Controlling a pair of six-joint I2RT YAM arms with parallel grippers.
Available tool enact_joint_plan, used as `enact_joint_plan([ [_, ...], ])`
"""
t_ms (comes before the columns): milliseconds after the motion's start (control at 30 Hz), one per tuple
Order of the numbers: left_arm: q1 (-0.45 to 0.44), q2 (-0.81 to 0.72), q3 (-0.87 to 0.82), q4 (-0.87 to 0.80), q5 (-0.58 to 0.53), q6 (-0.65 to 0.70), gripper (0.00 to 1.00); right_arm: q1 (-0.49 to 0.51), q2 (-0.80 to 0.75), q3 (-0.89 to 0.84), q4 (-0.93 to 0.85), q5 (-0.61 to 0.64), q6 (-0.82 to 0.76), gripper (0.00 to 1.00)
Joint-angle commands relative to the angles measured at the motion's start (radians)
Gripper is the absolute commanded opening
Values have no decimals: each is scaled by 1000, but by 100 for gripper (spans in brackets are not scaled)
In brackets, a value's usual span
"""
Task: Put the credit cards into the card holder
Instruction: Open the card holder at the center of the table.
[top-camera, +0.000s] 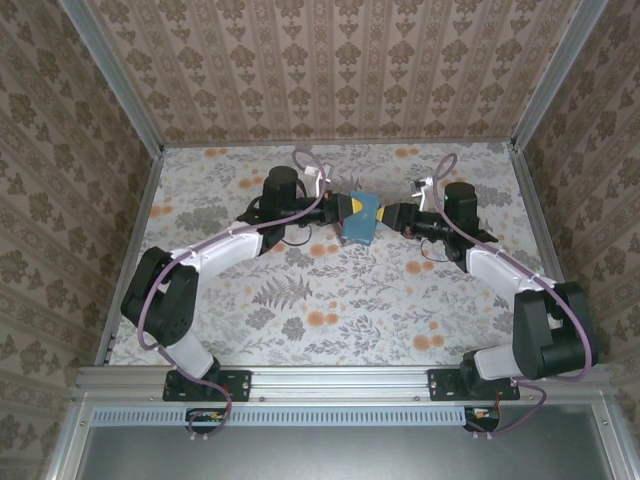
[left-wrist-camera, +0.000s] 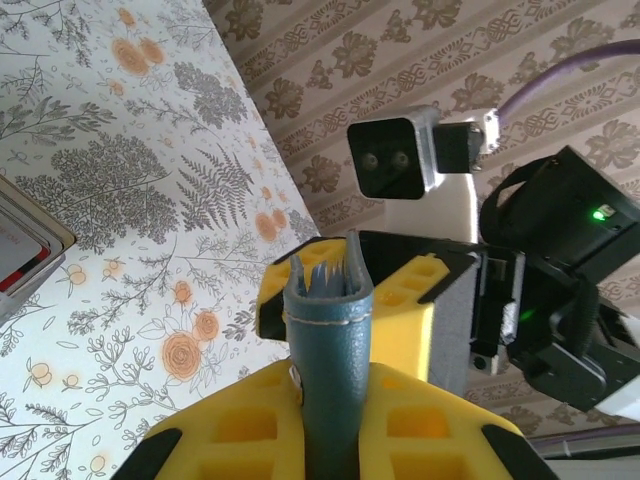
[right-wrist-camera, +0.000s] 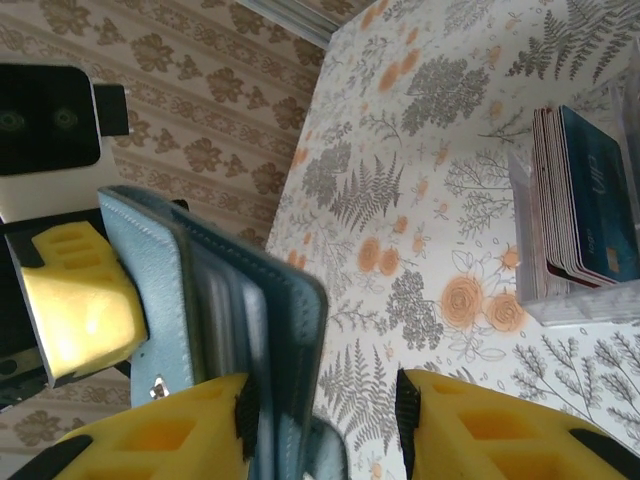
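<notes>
Card holder (left-wrist-camera: 325, 330) is sitting clamped edge-on in left gripper (left-wrist-camera: 328, 392), whose yellow pads are pressing both its faces and holding it up over the far middle of the table (right-wrist-camera: 420, 120). Right gripper (right-wrist-camera: 322, 390) is straddling its free end with jaws parted: one pad is touching the teal cover, the other is standing clear. Further out, credit cards (right-wrist-camera: 575, 195) are standing stacked in a clear box (right-wrist-camera: 580, 305).
</notes>
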Motion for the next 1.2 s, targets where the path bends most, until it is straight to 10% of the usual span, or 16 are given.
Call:
enact_joint_plan([
  [0, 3, 26, 37, 129, 80, -72, 9, -2, 33, 3, 128, -80, 62, 42],
  [733, 19, 77, -4, 206, 56, -129, 16, 33, 49, 24, 413, -167, 312, 17],
  [967, 29, 60, -24, 96, 20, -70, 36, 53, 32, 27, 388, -161, 307, 0],
  [1167, 59, -6, -84, -124, -95, 21, 62, 142, -8, 152, -216, -30, -68, 0],
])
